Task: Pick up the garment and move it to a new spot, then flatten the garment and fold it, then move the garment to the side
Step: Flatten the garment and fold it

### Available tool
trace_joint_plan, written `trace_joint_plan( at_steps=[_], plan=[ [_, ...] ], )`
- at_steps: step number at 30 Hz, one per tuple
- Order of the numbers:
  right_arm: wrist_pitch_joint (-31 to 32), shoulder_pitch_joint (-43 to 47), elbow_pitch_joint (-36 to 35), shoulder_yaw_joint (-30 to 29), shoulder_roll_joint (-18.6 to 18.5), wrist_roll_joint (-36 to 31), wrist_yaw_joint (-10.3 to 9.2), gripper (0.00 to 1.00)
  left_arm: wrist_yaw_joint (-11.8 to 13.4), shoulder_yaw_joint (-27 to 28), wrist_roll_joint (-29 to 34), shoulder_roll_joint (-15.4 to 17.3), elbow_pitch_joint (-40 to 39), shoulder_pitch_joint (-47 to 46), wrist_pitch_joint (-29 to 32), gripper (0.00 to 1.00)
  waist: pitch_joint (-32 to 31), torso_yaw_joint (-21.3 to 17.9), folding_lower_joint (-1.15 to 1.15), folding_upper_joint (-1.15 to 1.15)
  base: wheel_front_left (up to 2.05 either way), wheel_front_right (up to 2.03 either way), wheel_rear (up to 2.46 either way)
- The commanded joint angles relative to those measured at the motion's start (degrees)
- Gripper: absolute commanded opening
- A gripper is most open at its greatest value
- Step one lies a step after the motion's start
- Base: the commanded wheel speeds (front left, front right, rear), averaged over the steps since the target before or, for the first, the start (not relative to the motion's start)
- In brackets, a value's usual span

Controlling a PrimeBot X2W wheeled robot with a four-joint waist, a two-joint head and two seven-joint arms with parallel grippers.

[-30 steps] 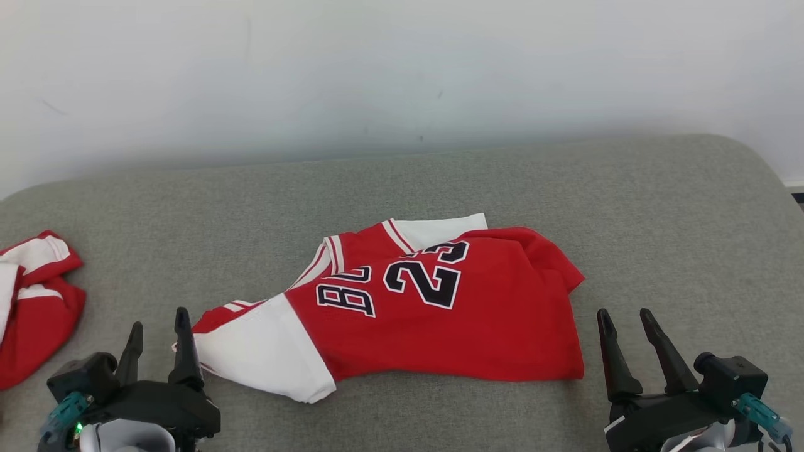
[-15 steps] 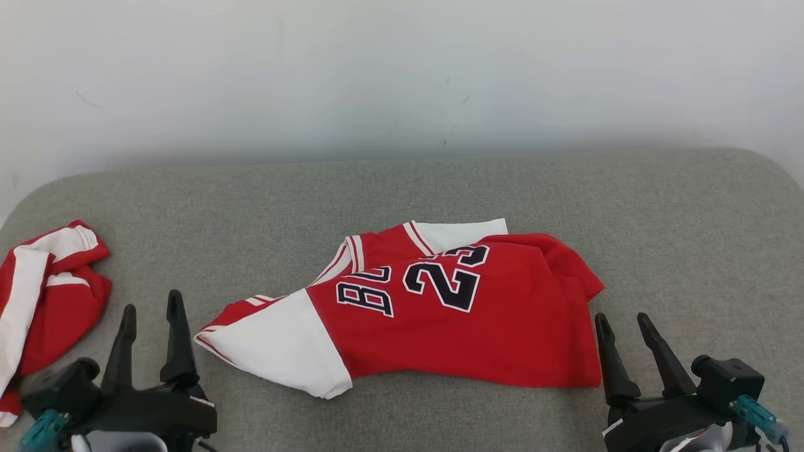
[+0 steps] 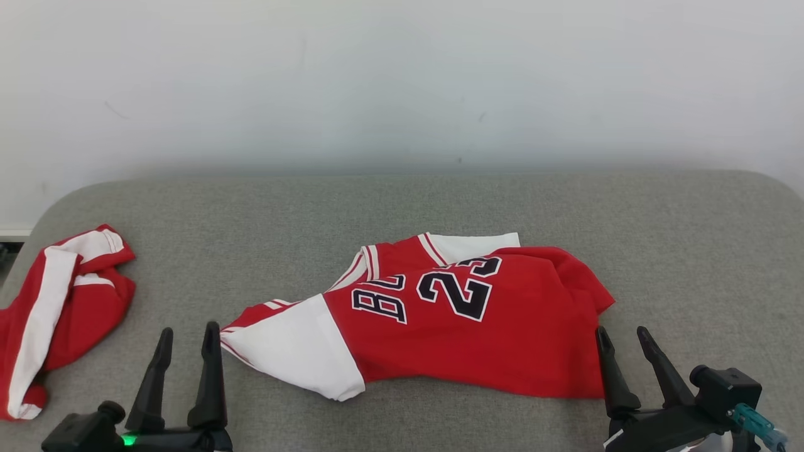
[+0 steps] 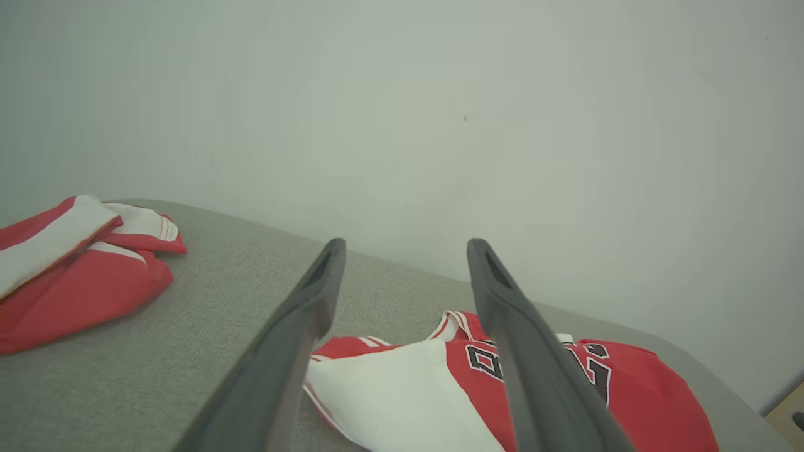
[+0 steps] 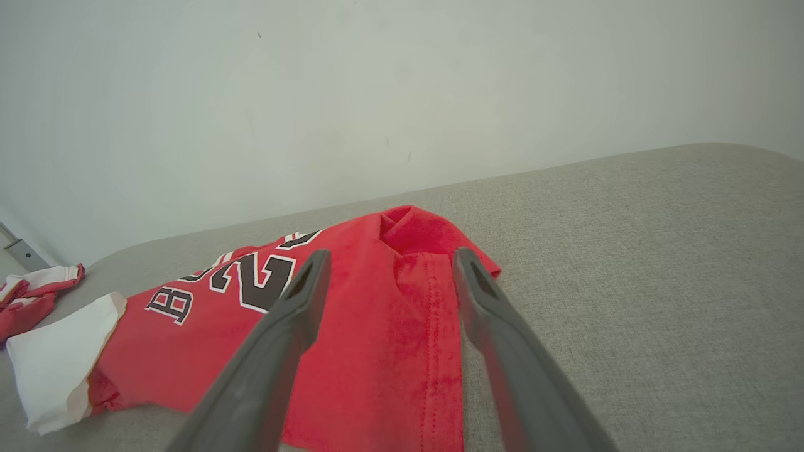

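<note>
– What is hard to see here?
– You can't read all the black letters on the jersey (image 3: pixel 477 333). A fold hides part of them, and only "B" and "23" are plain. The other red and white cloth (image 3: pixel 63 301) runs off the left edge of your head view.
– Where is the jersey?
– It lies loosely folded in the middle of the desk (image 3: pixel 691 251). Your left fingers (image 3: pixel 210 370) stand wide apart, holding nothing, with both tips well above the desk. Your right fingers (image 3: pixel 610 370) are spread wide too, empty, in the air near the red hem. They don't touch it.
– What does it all look like?
– The jersey is soft red cloth with a stitched hem. The desk has a rough grey woven cover and round corners. The fingers are long, dark and pointed.
</note>
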Motion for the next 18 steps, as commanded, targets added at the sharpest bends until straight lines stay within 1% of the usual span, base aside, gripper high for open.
trace_joint_plan(
  at_steps=[1,4,5,9,13,18],
  plan=[
    [0.31,0.28,-0.2,-0.13,-0.15,-0.25,-0.12,1.0,-0.92,0.21,1.4,0.19,0.18,0.94,-0.25,1.0,-0.69,0.7,0.0,0.0,0.0,0.0,0.0],
    [1.13,0.62,-0.08,-0.1,-0.14,-0.78,-0.11,1.0,-2.14,0.41,3.04,0.15,0.56,2.14,-0.24,1.0,-1.25,1.29,0.0,0.0,0.0,0.0,0.0],
    [1.96,0.67,0.09,-0.2,-0.15,-1.34,-0.12,1.0,-2.03,0.66,3.6,0.0,0.62,2.62,-0.25,1.0,-1.43,1.43,0.0,0.0,0.0,0.0,0.0],
    [8.45,0.9,0.82,-2.5,-0.15,-2.47,-0.11,1.0,-2.5,0.83,5.29,-0.75,0.51,4.72,-0.25,1.0,-2.2,2.19,0.0,0.0,0.0,0.0,0.0],
    [18.8,0.78,0.23,-5.21,-0.21,-3.5,-0.11,1.0,-2.99,0.44,6.52,-1.37,0.83,5.95,-0.25,1.0,-2.81,3.56,0.0,0.0,0.0,0.0,0.0],
    [33.54,0.72,-5.07,-6.37,-0.15,-7.14,-0.11,1.0,-3.3,0.65,7.36,-1.91,1.02,6.29,-0.25,1.0,-3.14,4.38,0.0,0.0,0.0,0.0,0.0]
  ],
)
